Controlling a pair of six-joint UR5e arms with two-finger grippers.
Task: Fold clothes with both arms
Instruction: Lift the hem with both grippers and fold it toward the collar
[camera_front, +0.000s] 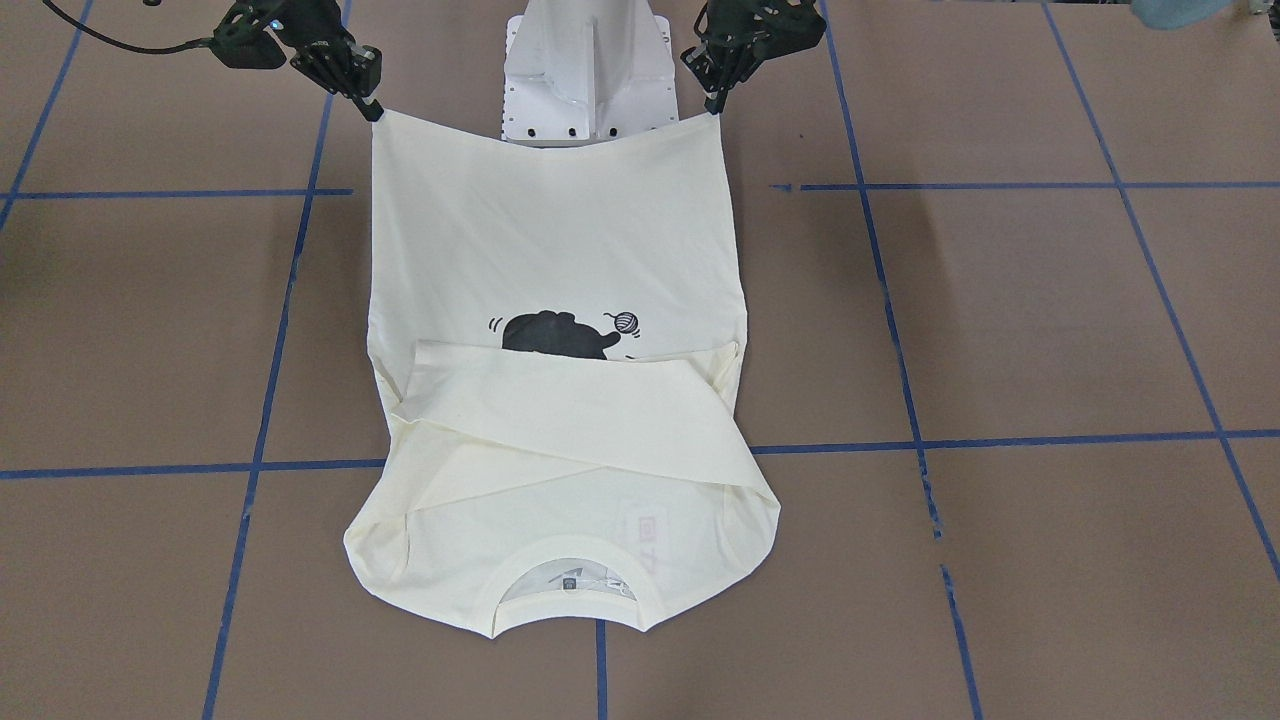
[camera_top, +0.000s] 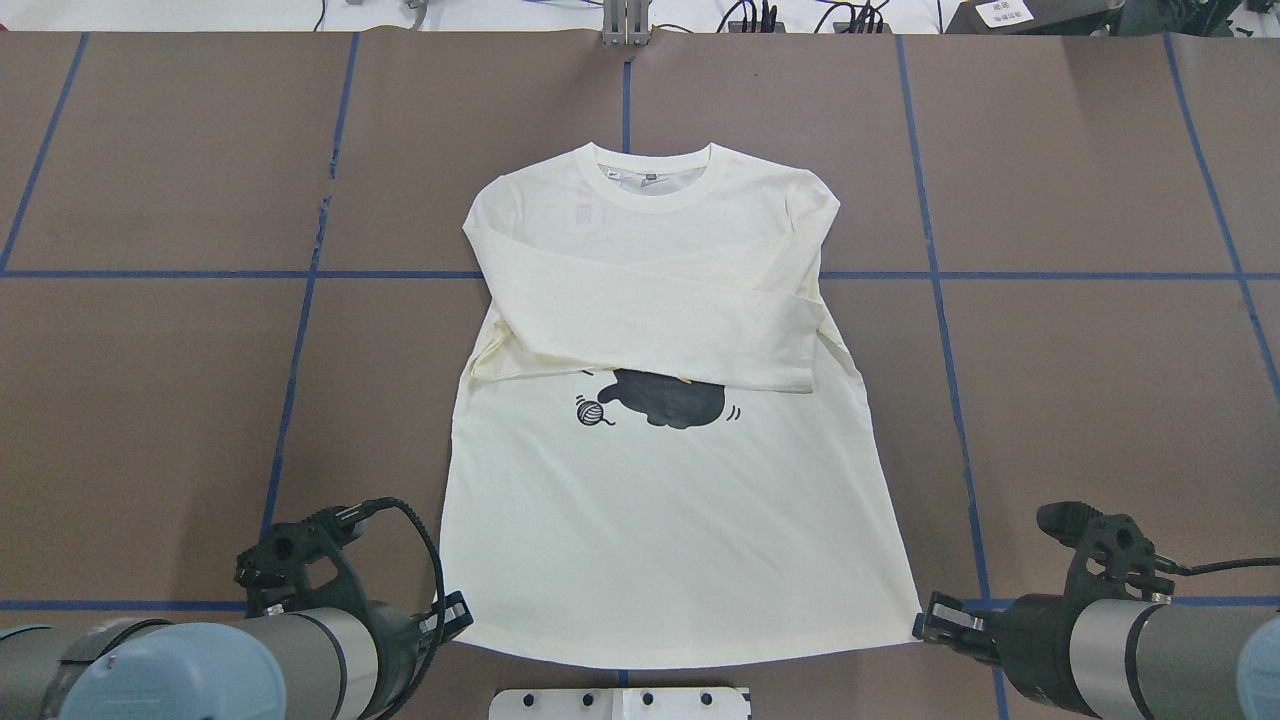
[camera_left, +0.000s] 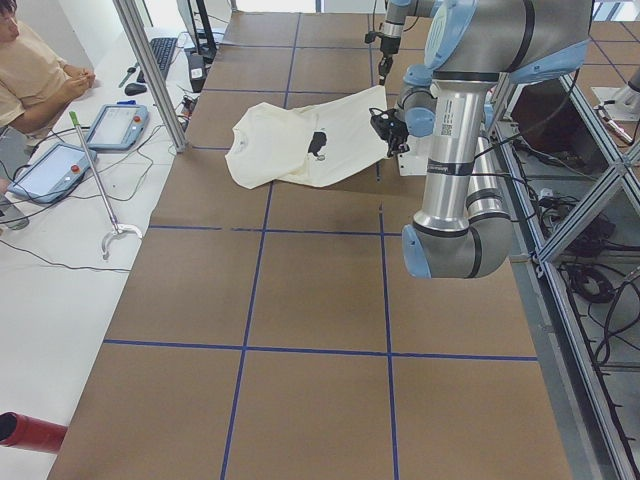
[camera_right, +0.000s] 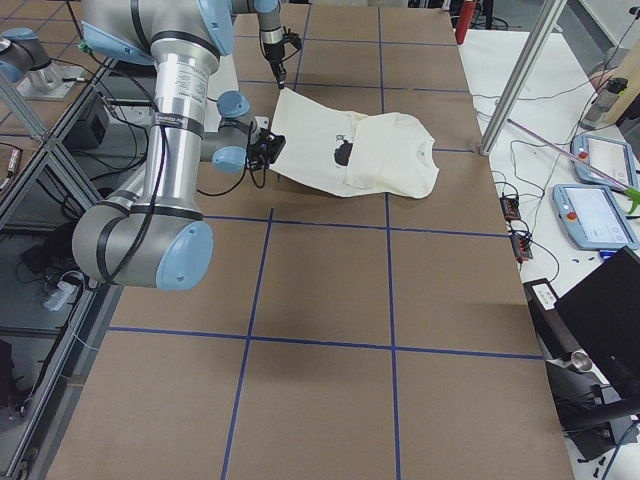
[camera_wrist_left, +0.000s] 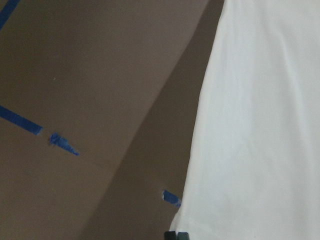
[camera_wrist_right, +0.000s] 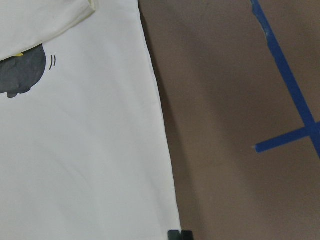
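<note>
Left gripper (camera_front: 716, 106): fingers closed on one hem corner of the shirt (camera_front: 560, 240), on the robot's left. Right gripper (camera_front: 377, 112): fingers closed likewise on the opposite hem corner. Both grippers sit close to the white pedestal base (camera_front: 590, 60), level with each other. The hem runs between them with a slight sag at its middle. In the side views the hem end is raised off the table (camera_top: 150, 400), and a shadow lies under it. The shirt is cream and long-sleeved, and lies lengthwise down the middle of the table. Its upper body rests flat on the surface. The ribbed round collar (camera_top: 655, 175) is at the end farthest from the robot. Both sleeves (camera_top: 650, 320) are folded across the chest, one over the other. The black cat print (camera_top: 665, 398) is partly covered by the lower sleeve edge, and a small yarn-ball mark (camera_top: 590, 412) lies just beside it. The table is brown and crossed by a grid of blue tape lines (camera_top: 298, 340). Each wrist view shows one side edge of the shirt against the brown surface. A seated operator (camera_left: 30, 70) is at the far side bench, near two tablet-like pendants (camera_left: 115, 125).
</note>
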